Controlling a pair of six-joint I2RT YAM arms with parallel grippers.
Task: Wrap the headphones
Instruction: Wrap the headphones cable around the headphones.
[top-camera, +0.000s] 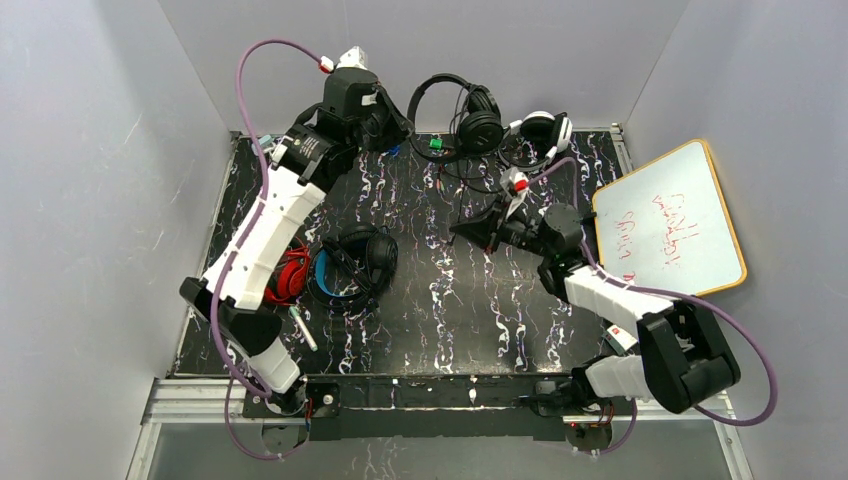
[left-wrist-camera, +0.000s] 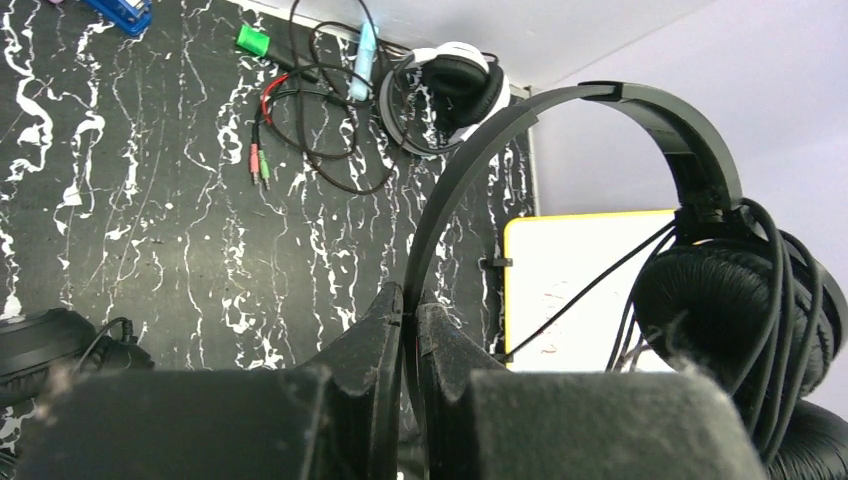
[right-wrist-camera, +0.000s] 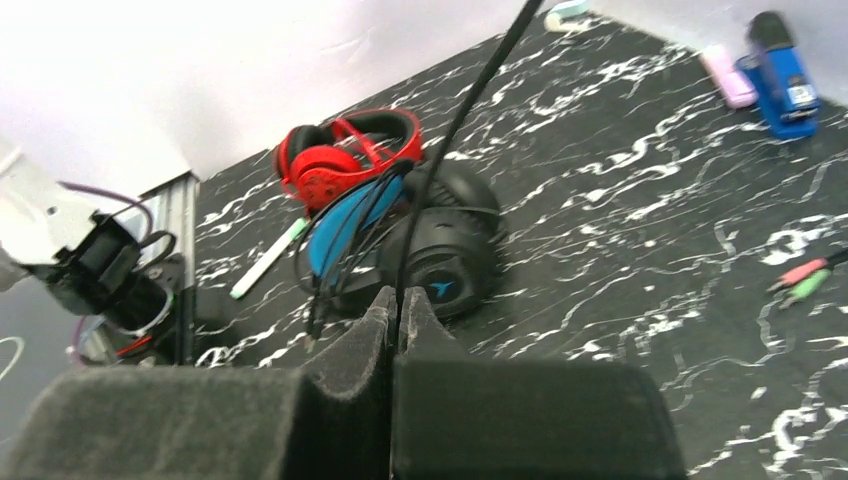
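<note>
Left gripper (left-wrist-camera: 410, 300) is clamped tight on the headband of the all-black headphones (left-wrist-camera: 640, 110). They're held up in the air, ear cups hanging off to its right with cable strands draped over them. Further out past its fingertips, down on the table, there's a white pair (left-wrist-camera: 450, 85) and a tangle of loose wires (left-wrist-camera: 320, 120).

Right gripper (right-wrist-camera: 397, 298) is pinched together on a thin black cable (right-wrist-camera: 470, 100) that runs up and away from the fingers. Just beyond its tips on the table, the red pair (right-wrist-camera: 340, 155) lies touching the black pair with the blue headband (right-wrist-camera: 430, 250). A marker (right-wrist-camera: 265, 262) sits beside them on the left.
</note>
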